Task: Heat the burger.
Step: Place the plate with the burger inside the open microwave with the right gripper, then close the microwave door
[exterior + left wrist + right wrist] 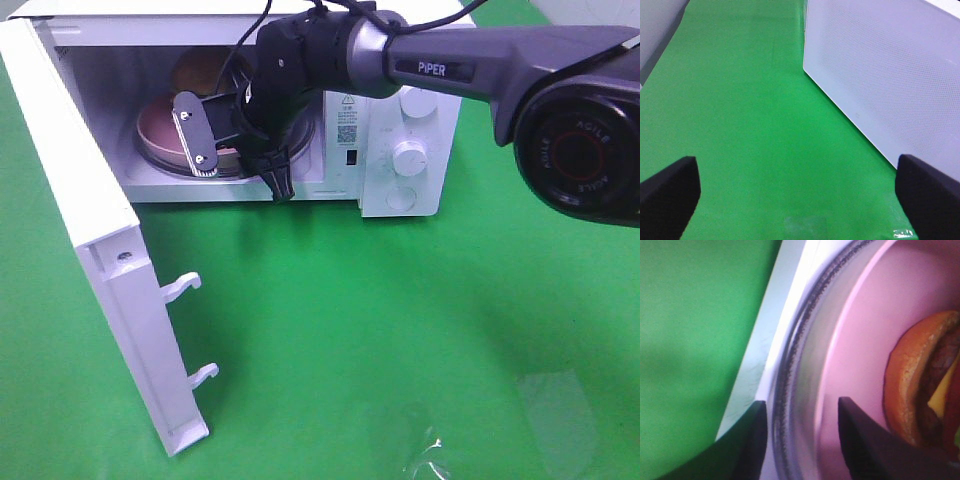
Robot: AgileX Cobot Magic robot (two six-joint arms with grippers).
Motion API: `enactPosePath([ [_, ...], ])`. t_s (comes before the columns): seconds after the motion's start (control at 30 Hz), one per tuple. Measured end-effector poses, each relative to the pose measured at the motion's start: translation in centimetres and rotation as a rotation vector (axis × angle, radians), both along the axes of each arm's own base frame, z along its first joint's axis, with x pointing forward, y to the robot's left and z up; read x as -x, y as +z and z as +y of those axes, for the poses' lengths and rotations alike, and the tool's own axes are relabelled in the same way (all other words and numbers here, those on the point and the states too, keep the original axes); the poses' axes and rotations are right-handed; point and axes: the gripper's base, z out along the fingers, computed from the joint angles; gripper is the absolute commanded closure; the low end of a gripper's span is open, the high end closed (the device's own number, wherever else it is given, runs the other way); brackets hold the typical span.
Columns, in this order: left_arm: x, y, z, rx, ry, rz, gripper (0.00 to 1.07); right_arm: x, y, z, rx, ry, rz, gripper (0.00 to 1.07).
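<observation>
The burger (200, 70) lies on a pink plate (160, 128) inside the open microwave (400, 120). In the right wrist view the burger (912, 390) shows its bun, dark patty and yellow cheese on the plate (865, 340). My right gripper (235, 155) reaches into the cavity at the plate's near edge. Its fingers stand apart on either side of the plate's rim and the glass turntable (805, 350); the right gripper (800, 440) is open and holds nothing. The left gripper (797, 200) is wide open over the green mat, beside the microwave's outer wall (880, 75).
The microwave door (100, 250) is swung open to the left, its latch hooks pointing right. Control knobs (410, 155) sit on the microwave's right panel. The green mat (400, 330) spreads in front of it. A patch of clear tape (430, 450) shines near the front edge.
</observation>
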Motion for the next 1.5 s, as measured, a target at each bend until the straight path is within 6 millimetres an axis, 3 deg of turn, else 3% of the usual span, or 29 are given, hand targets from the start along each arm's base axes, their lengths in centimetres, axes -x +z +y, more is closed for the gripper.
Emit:
enactPosePath([
  [0.4, 0.0, 0.0, 0.0, 0.000, 0.000, 0.000, 0.09, 2.0, 1.7, -1.4, -0.009, -0.002, 0.015, 0.36],
  [0.87, 0.0, 0.0, 0.0, 0.000, 0.000, 0.000, 0.09, 5.0, 1.9, -3.6, 0.013, -0.011, 0.080, 0.35],
  [1.2, 0.0, 0.0, 0.0, 0.000, 0.000, 0.000, 0.09, 8.2, 4.9, -5.6, -0.052, -0.037, 0.053, 0.35],
  [1.5, 0.0, 0.0, 0.0, 0.000, 0.000, 0.000, 0.09, 11.4, 5.2, -7.0, -0.091, -0.089, 0.106, 0.35],
])
